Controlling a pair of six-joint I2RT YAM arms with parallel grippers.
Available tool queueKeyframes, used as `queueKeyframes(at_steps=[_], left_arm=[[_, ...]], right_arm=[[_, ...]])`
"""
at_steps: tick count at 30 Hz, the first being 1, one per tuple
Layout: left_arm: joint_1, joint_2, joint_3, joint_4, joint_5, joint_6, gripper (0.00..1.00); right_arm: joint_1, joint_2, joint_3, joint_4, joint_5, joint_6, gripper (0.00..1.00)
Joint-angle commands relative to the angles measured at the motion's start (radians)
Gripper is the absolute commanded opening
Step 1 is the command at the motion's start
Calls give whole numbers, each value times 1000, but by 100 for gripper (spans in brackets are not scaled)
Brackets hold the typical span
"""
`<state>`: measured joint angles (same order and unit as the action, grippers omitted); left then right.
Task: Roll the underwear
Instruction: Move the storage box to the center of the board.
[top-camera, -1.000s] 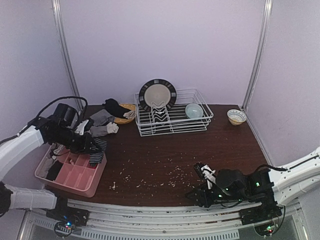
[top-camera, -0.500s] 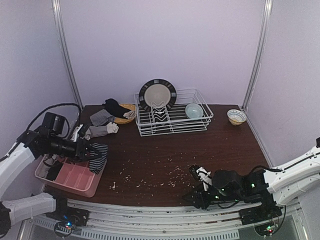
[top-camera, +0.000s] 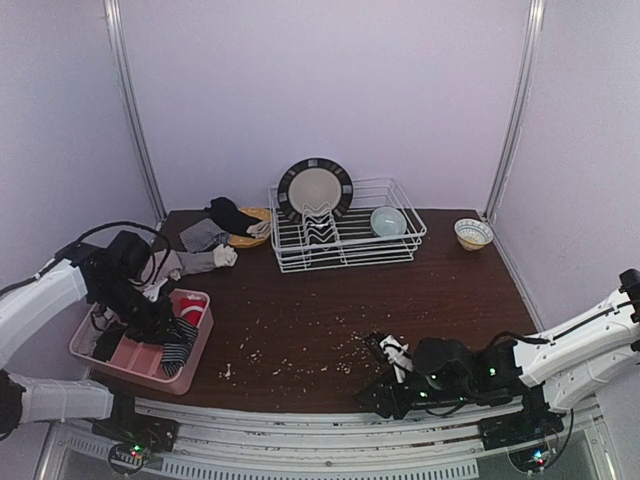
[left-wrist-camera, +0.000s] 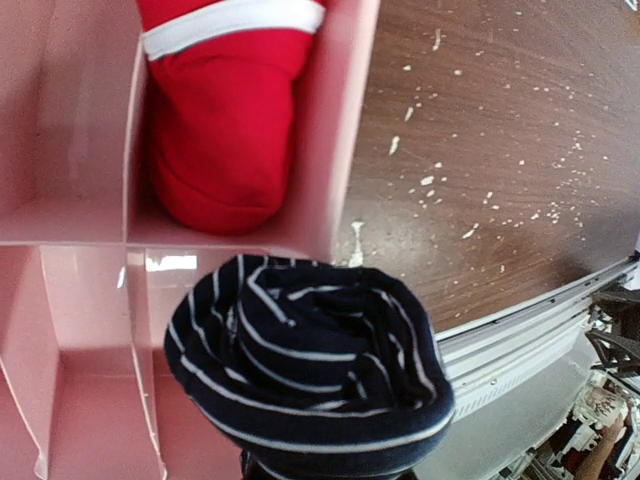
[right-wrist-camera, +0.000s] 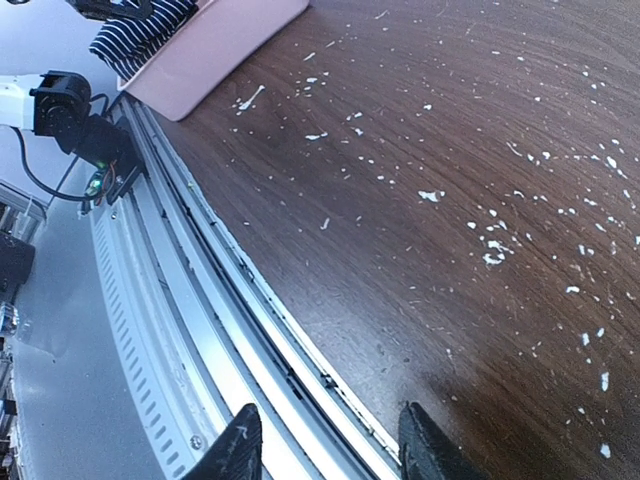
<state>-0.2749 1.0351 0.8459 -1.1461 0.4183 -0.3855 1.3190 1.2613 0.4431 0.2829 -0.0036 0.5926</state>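
Navy-and-white striped underwear (left-wrist-camera: 310, 370), rolled, clamped in the left gripper (top-camera: 165, 330) above the pink tray (left-wrist-camera: 340, 150) cell at 6 o'clock from the red underwear (left-wrist-camera: 225, 130); stowing step, likely needing lowering then release; right gripper (right-wrist-camera: 325, 445) apart, empty.

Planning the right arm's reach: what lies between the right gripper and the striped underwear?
Only bare table with scattered white crumbs, then the pink tray under the striped underwear; top and right wrist views show it.

No lettering, label, brand, number or sign can be read on anything shown, whether beside the jaws or beyond them.
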Motion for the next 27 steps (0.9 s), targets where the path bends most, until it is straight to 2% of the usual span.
queueKeyframes(at_steps=[1,5,8,15,23,27], left_arm=[[5,32,28,-45,-92,-23,0],[1,60,24,-59,-145,-65,0],[-32,62,25,-76,-234,-133,0],[-120,-23,2,-53,-400,-285,0],[-265,8,-103,73,-401,-398,0],[-286,49,-131,128,-405,-417,0]], right_arm=[[-4,-2,20,39,-31,-16,45],[-3,-25,11,42,-34,-14,45],[-3,-47,5,44,-31,-14,45],[-3,-62,2,76,-54,3,44],[-4,-65,13,77,-83,22,44],[-4,-80,15,68,-81,27,44]])
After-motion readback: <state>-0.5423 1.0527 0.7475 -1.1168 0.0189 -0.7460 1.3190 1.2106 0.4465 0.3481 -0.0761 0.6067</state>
